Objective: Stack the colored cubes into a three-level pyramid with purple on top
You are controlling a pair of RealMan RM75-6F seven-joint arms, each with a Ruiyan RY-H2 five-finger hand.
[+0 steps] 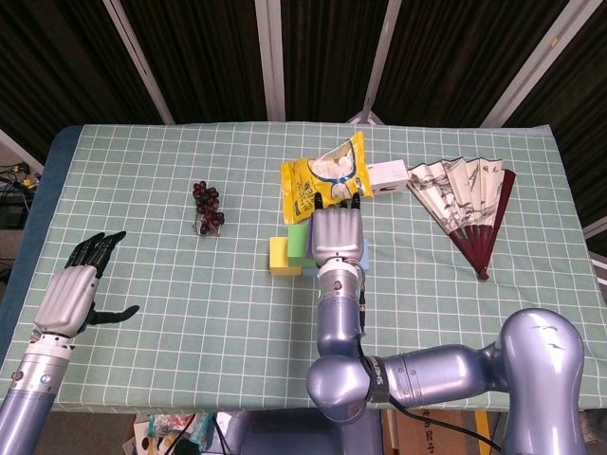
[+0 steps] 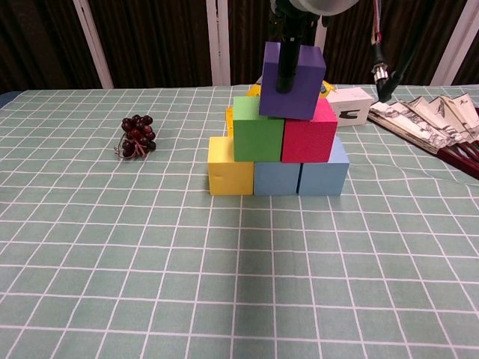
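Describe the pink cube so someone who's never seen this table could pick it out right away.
Find the stack of cubes in the middle of the green checked tablecloth. The pink cube sits in the stack's second level, on the right, beside the green cube and above the light blue cubes. It is the only pink block, partly under the purple cube that the right hand holds.
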